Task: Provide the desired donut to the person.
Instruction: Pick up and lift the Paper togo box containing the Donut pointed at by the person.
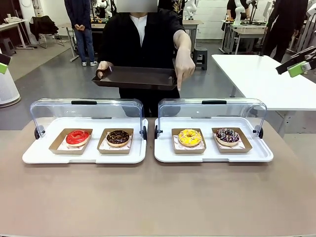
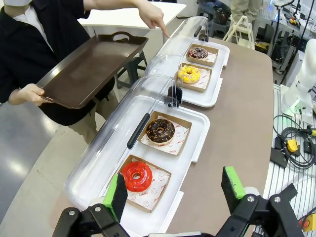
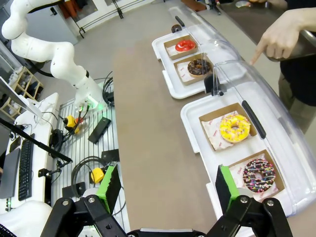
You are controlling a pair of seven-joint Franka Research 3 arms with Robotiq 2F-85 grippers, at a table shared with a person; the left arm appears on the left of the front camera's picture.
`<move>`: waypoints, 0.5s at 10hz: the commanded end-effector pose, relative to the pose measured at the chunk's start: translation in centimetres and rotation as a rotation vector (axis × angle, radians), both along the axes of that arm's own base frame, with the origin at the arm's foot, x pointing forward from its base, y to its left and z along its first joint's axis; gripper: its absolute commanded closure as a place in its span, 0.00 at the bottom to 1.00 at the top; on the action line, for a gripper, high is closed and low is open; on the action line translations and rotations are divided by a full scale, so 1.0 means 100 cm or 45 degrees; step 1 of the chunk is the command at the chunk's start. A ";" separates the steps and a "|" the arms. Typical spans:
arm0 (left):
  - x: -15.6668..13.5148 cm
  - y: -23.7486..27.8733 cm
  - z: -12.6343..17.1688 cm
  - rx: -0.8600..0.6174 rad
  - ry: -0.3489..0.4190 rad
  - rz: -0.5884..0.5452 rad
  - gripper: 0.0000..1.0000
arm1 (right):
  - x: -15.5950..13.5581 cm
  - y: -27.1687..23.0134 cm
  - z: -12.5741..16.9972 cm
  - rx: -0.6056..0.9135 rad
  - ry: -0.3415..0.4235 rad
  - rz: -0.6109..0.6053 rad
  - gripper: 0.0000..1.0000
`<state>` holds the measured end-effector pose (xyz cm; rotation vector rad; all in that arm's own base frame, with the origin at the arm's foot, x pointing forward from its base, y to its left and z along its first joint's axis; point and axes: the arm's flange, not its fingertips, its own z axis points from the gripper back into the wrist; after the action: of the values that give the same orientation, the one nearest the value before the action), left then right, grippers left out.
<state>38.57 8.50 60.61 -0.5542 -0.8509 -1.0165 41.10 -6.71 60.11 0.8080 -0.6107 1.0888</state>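
Four donuts sit in paper trays inside two white display cases with clear lids swung back. The left case holds a red donut (image 1: 77,137) (image 2: 137,176) and a chocolate donut (image 1: 118,138). In the right case lie a yellow donut (image 1: 189,137) (image 3: 234,127) and a dark sprinkled donut (image 1: 227,135) (image 3: 257,174). The person holds a brown serving tray (image 1: 136,77) in one hand. Their other hand (image 1: 183,66) points an index finger down toward the yellow donut's end of the right case. My left gripper (image 2: 175,190) (image 1: 3,64) and right gripper (image 3: 167,186) (image 1: 297,64) hang open and empty, raised off to the table's sides.
The clear lids (image 1: 86,109) (image 1: 212,108) stand up behind the donuts, between them and the person. The brown tabletop (image 1: 158,197) stretches in front of the cases. A white table (image 1: 256,79) stands at the back right. Cables lie on the ribbed metal bench beside my arm bases.
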 end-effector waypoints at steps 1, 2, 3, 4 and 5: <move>0.001 -0.001 0.001 -0.018 -0.005 0.000 0.00 | 0.000 0.000 0.000 0.003 -0.001 0.003 0.00; 0.001 -0.001 0.001 -0.018 -0.005 0.000 0.00 | 0.000 0.000 0.000 0.003 -0.001 0.003 0.00; 0.001 -0.001 0.001 -0.018 -0.005 0.000 0.00 | 0.000 0.000 0.000 0.003 -0.001 0.003 0.00; 0.001 -0.001 0.001 -0.018 -0.005 0.000 0.00 | 0.000 0.000 0.000 0.003 -0.001 0.003 0.00; 0.001 -0.001 0.001 -0.018 -0.005 0.000 0.00 | 0.000 0.000 0.000 0.000 0.000 0.000 0.00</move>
<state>38.57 8.50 60.61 -0.5542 -0.8509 -1.0165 41.10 -6.71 60.11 0.8080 -0.6107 1.0887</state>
